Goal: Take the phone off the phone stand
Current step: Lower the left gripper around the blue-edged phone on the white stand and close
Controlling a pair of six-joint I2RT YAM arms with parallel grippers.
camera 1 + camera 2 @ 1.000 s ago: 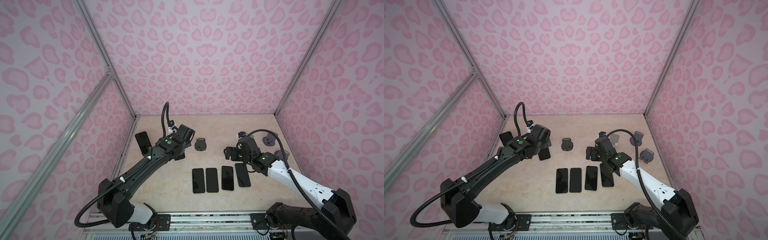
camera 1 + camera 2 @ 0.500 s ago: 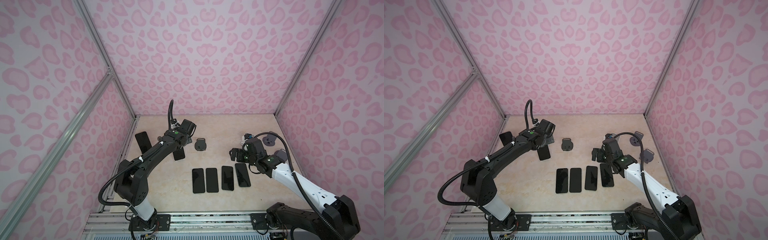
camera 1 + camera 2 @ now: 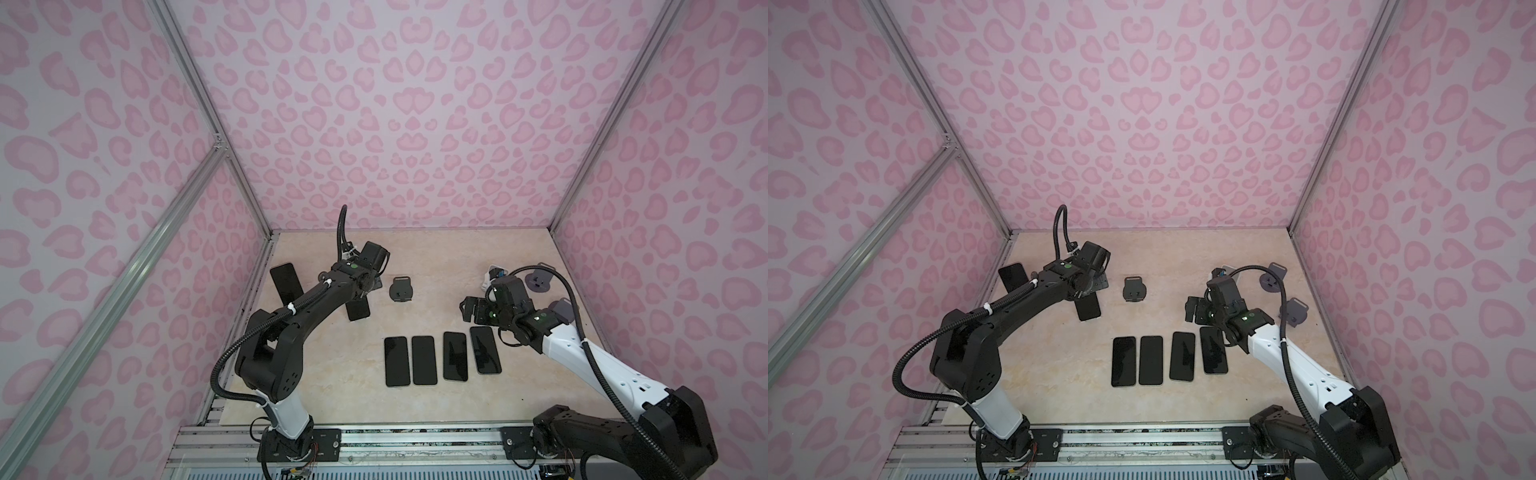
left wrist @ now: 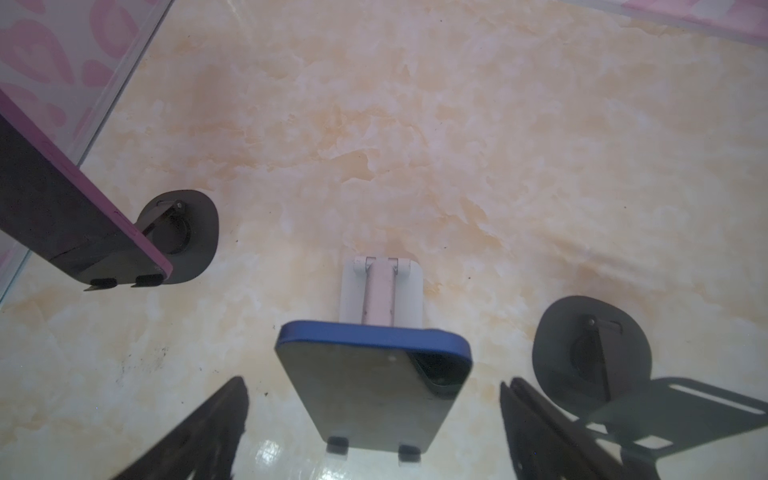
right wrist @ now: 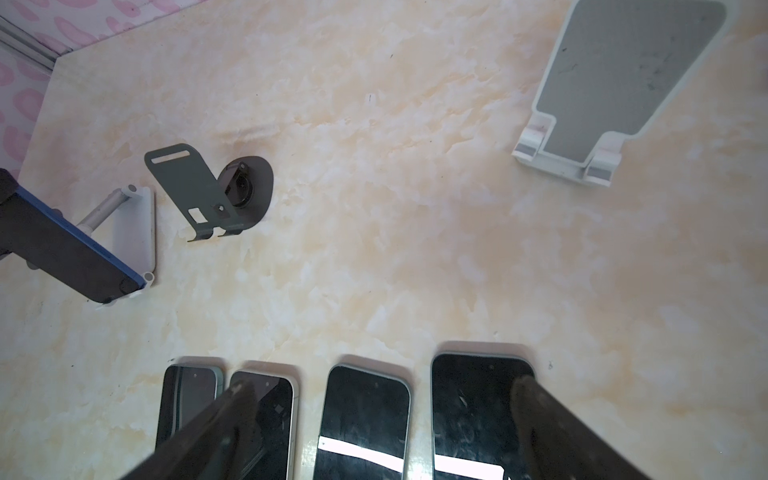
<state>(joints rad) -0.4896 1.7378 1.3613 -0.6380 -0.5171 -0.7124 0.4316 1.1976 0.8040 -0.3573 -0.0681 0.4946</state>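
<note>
your left arm (image 3: 299, 307): black links, one white segment above the base. your right arm (image 3: 582, 357): white forearm, black shoulder and wrist. ribbed black cable (image 3: 340, 224) loops along each; white ties (image 3: 292, 308) on the left one. small green light (image 3: 354, 264) near each wrist. black base plates (image 3: 328, 442), screws showing.

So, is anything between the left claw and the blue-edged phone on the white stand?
Nothing visible. The open left gripper hangs over the blue-edged phone on its white stand; the empty dark grey stand sits off to one side.
</note>
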